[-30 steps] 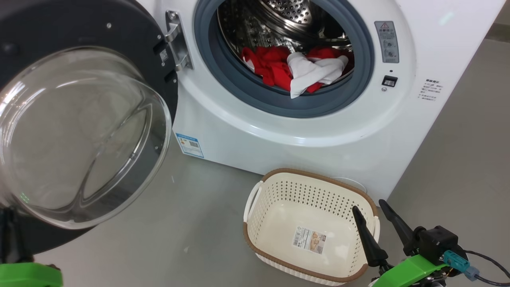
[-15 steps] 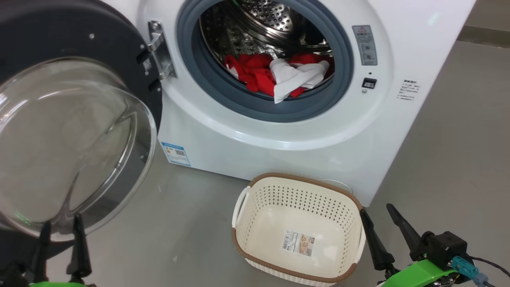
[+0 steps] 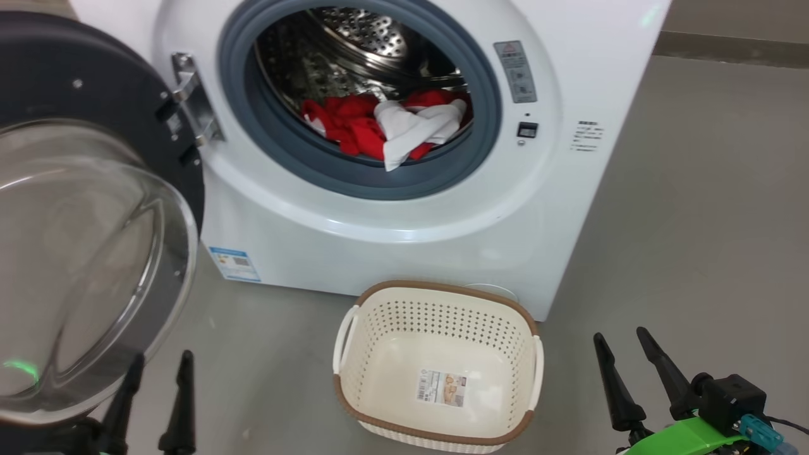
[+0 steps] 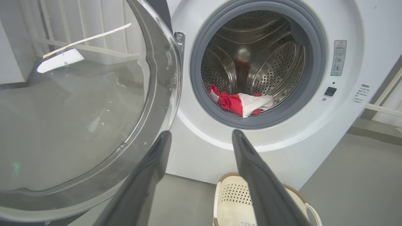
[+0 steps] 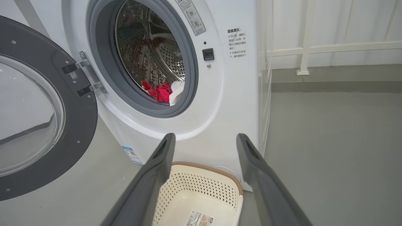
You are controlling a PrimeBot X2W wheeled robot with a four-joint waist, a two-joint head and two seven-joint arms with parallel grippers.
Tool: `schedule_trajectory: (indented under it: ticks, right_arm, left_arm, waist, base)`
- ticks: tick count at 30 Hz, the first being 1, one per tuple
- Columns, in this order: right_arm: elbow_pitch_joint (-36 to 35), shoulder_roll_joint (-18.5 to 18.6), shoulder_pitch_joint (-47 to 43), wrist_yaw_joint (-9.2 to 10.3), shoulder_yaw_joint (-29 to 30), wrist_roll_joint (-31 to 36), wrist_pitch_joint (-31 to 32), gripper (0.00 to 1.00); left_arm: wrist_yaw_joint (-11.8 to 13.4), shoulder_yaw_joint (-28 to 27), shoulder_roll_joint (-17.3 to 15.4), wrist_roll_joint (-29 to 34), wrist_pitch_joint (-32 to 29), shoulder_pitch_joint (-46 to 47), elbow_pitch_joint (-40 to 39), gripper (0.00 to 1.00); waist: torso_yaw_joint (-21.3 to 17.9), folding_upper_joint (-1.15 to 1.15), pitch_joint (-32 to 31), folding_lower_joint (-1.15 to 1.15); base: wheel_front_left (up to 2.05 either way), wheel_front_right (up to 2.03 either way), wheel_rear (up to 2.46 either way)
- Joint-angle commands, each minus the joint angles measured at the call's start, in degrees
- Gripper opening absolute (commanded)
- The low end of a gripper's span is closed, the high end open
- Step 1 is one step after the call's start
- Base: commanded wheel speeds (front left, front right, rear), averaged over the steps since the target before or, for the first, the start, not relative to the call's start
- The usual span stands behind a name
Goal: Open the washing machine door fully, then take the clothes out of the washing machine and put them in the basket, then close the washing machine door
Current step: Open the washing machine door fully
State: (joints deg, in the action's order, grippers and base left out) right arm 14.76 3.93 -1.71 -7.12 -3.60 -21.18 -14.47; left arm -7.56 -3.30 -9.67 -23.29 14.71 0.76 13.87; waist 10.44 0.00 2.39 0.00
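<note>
Nearest, at the bottom corners of the head view: left gripper [image 3: 162, 357] lower left, right gripper [image 3: 619, 338] lower right, both with long dark fingers spread apart, clamped on nothing. Between them, lower centre: small cream perforated plastic basket [image 3: 442, 285] with brown woven-look rim, empty but for its label sticker [image 3: 441, 387], on the grey floor [image 3: 695, 221] just in front of the big white front-loading washing machine [image 3: 379, 240]. At the left: large round door [image 3: 88, 253] with black rim and bulging clear glass bowl, swung wide on its metal hinge [image 3: 189, 101]; first step apparently done. Farthest, upper centre, inside the perforated steel drum [image 3: 354, 38]: soft bright red and white garments [image 3: 379, 126], heaped against the grey rubber ring [image 3: 303, 161], untouched. Left to do, by this reading: all garments into the basket, then the door shut.
</note>
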Motion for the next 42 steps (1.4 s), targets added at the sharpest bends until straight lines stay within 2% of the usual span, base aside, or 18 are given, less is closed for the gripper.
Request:
schedule_trajectory:
  ticks: [1, 11, 26, 42]
  right_arm:
    - [-1.75, 0.34, 0.40, -0.36, -0.61, -0.07, -0.52, 1.00]
    - [-2.54, 0.34, -1.16, -0.36, 1.66, -0.29, -0.52, 1.00]
    - [-3.99, 0.18, -2.62, -0.36, 4.55, -0.24, -0.52, 1.00]
    - [-4.49, -0.29, -2.82, -0.36, 5.56, -0.05, -0.52, 1.00]
  left_arm:
    - [0.08, -0.61, -1.75, -0.31, 0.29, 0.59, -2.21, 1.00]
    - [0.08, 3.92, -2.55, -1.45, 0.29, -0.28, -4.63, 1.00]
    - [0.08, 5.80, -2.06, -0.71, 0.29, -0.24, -6.38, 1.00]
    - [0.08, 6.83, -2.77, -1.30, 0.29, 0.60, -7.01, 1.00]
  waist:
    - [-2.19, 0.00, -0.17, 0.00]
    - [-7.01, 0.00, -0.58, 0.00]
    - [-12.34, 0.00, 0.31, 0.00]
    - [-12.36, 0.00, 0.45, 0.00]
  base:
    - [0.00, 0.00, 0.00]
    - [0.00, 0.00, 0.00]
    - [0.00, 0.00, 0.00]
    - [0.00, 0.00, 0.00]
